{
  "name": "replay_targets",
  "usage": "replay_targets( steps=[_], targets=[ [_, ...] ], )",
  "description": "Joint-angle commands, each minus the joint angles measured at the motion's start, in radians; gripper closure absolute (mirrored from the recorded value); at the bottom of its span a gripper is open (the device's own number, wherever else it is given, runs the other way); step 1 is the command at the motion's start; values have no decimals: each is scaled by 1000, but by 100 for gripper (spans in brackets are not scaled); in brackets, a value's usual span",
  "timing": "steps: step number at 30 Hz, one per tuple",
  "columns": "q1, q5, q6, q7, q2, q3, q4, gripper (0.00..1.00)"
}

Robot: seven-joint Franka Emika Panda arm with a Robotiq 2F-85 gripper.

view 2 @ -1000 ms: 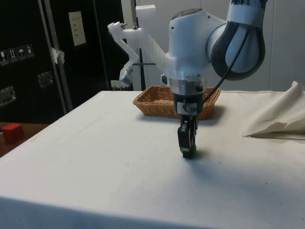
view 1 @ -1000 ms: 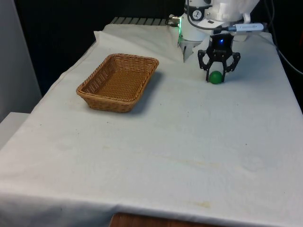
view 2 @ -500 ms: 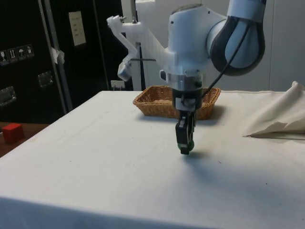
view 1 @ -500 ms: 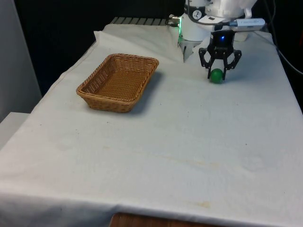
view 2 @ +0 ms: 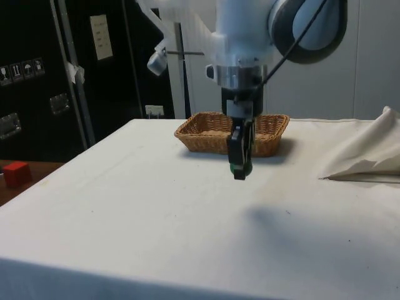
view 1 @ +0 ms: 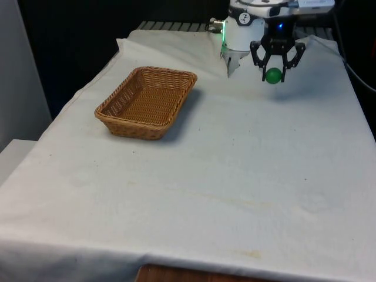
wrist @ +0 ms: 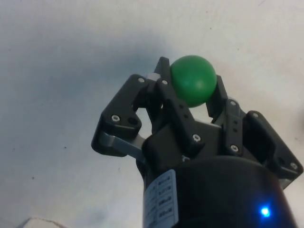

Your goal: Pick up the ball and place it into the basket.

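Observation:
A small green ball [view 1: 273, 76] hangs clear of the white cloth, held between the fingers of my black gripper [view 1: 274, 75], which is shut on it. From the side, the gripper [view 2: 239, 167] and the ball [view 2: 238, 167] hang above the cloth with a shadow below. The wrist view has the ball [wrist: 193, 80] pinched between both fingers. The brown wicker basket [view 1: 130, 119] stands on the table towards the front view's left, well apart from the gripper; in the side view the basket [view 2: 199, 136] lies behind the gripper.
A fold of white cloth [view 2: 365, 155] rises at the side view's right. A small red block [view 2: 15, 172] sits off the table beside the dark cabinets. Open cloth lies between the gripper and the basket.
The gripper has risen from the cloth with the green ball held in it; a second ago the ball rested on the table. The basket has not moved.

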Motion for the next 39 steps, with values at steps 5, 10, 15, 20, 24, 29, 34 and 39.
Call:
replay_targets(
  steps=[5,10,15,20,24,29,34,39],
  targets=[
    [-1,-1,-48,0,-42,-1,6,100],
    [-11,-29,-129,17,-102,1,22,100],
    [-4,-11,-175,1,-144,-1,30,100],
    [-12,-37,-236,17,-184,4,46,100],
    [-13,-41,-290,18,-218,5,65,100],
    [-13,-45,-327,16,-237,4,83,100],
    [-10,-42,-352,3,-247,-3,103,100],
    [-22,-76,-396,-3,-249,-18,141,100]
  ],
)
